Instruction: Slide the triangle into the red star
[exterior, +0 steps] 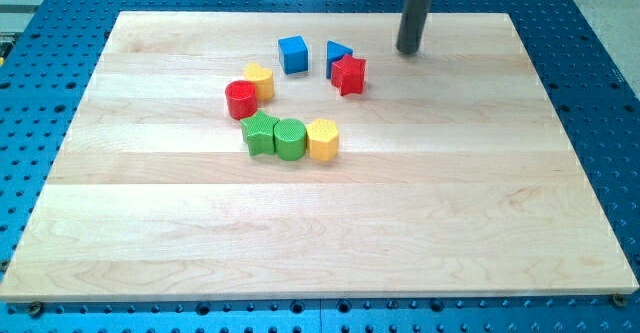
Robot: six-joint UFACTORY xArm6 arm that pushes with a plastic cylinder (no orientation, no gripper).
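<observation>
A blue triangle (337,54) sits near the view's top middle, touching the red star (349,74) just below and right of it. My tip (409,50) stands on the board to the right of both, about a block's width and a half from the star, touching no block.
A blue cube (292,54) lies left of the triangle. A yellow block (260,79) touches a red cylinder (240,100). Below them stand a green star-like block (260,134), a green cylinder (290,139) and a yellow hexagon block (323,139) in a row. The wooden board (320,233) lies on a blue perforated table (600,93).
</observation>
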